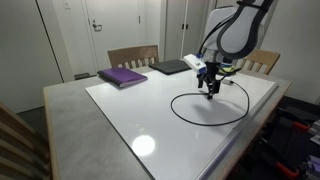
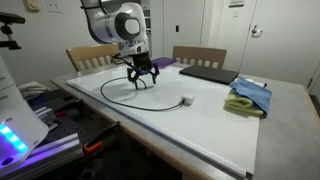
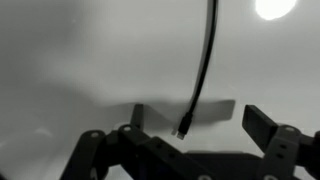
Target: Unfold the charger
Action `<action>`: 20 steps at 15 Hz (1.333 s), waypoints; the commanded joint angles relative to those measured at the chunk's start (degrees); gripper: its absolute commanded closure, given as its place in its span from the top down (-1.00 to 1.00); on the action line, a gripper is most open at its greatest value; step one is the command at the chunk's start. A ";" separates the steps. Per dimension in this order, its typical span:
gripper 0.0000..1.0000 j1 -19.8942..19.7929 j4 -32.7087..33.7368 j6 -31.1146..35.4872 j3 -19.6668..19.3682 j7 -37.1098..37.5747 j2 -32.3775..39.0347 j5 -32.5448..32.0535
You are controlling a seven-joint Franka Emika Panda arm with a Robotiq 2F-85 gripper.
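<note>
The charger is a thin black cable [image 1: 174, 110] lying in a wide loop on the white tabletop [image 1: 130, 120]. In an exterior view the cable [image 2: 112, 96] runs to a small white boxy plug [image 2: 187, 100]. My gripper [image 1: 211, 88] hovers low over the far side of the loop, also seen in an exterior view [image 2: 141, 80]. In the wrist view the gripper [image 3: 195, 120] is open. The cable [image 3: 205, 60] comes down between the fingers and its free connector end lies on the table between them, untouched.
A purple book [image 1: 123, 76] and a dark laptop [image 1: 170, 67] lie at the far edge, near wooden chairs [image 1: 133, 55]. A blue and yellow cloth [image 2: 250, 95] lies beyond the plug. The laptop [image 2: 208, 72] sits behind the arm.
</note>
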 commanded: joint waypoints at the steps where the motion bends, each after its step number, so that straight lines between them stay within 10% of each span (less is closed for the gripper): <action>1: 1.00 -2.11 -0.91 2.01 0.80 -3.12 0.72 4.10; 2: 0.94 -2.92 -0.85 1.88 1.60 -3.94 1.04 5.30; 3: 0.47 -4.09 -0.62 1.43 2.87 -5.21 1.30 6.80; 14: -0.90 -6.04 3.07 -3.14 5.11 -15.83 0.76 11.25; 20: -0.98 -2.78 8.84 -6.49 5.23 -25.19 2.19 4.26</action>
